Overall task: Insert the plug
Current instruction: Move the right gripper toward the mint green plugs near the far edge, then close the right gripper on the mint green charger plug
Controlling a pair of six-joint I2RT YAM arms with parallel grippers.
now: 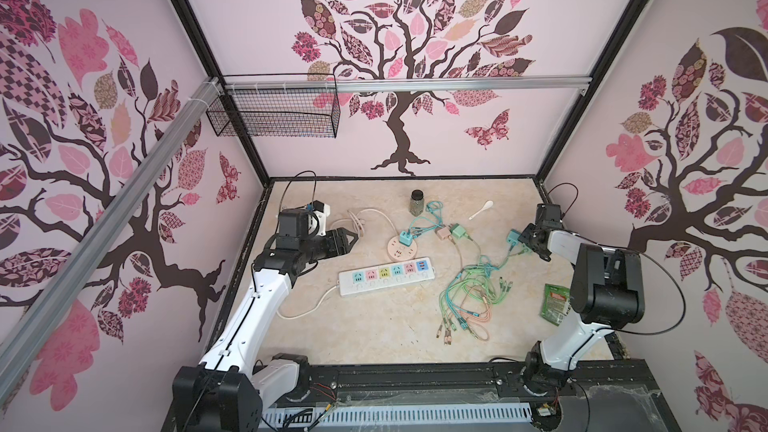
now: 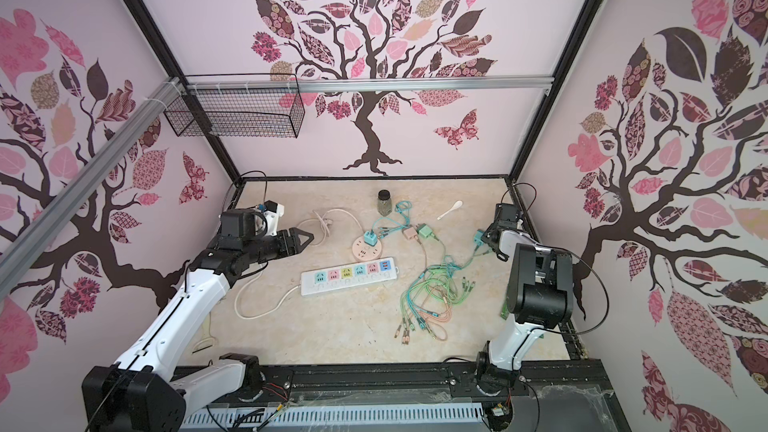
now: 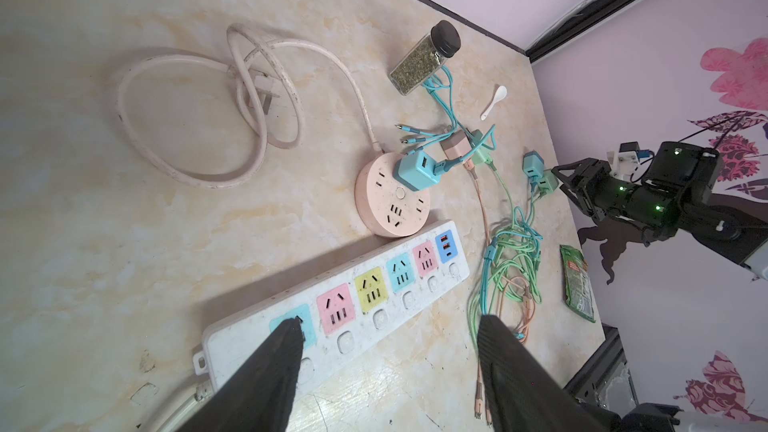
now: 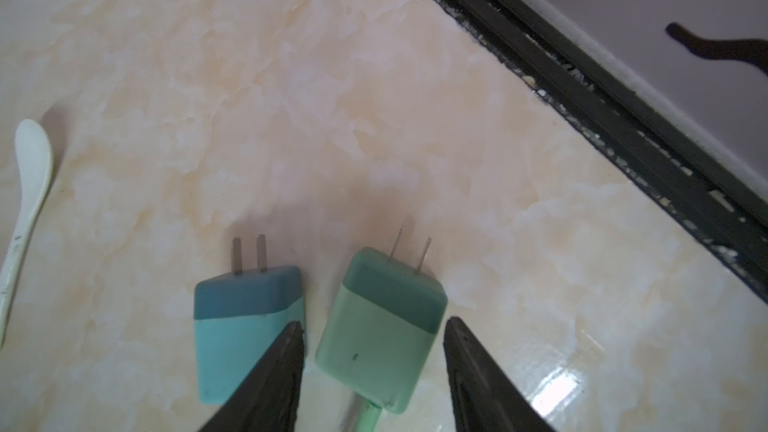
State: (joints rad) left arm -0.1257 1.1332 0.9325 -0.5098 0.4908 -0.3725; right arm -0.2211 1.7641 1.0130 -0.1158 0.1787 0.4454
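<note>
Right end effector (image 4: 375,322) slack around green plug (image 4: 376,353), left end effector (image 3: 390,321) released (packet (image 3: 577,284) unreadable)

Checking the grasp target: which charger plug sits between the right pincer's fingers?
The mint-green plug, lying side by side with a blue plug, prongs pointing the same way. The right pincer straddles only the green one; the blue plug lies just outside one finger.

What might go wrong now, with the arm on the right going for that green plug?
The right end effector straddles the two-tone green plastic charger plug, one finger squeezed beside the two-tone blue plastic charger plug; closing might nudge or pinch the blue one. The green plug's cable seems to run into the tangle of green, blue and pink cables; lifting may drag it along.
</note>
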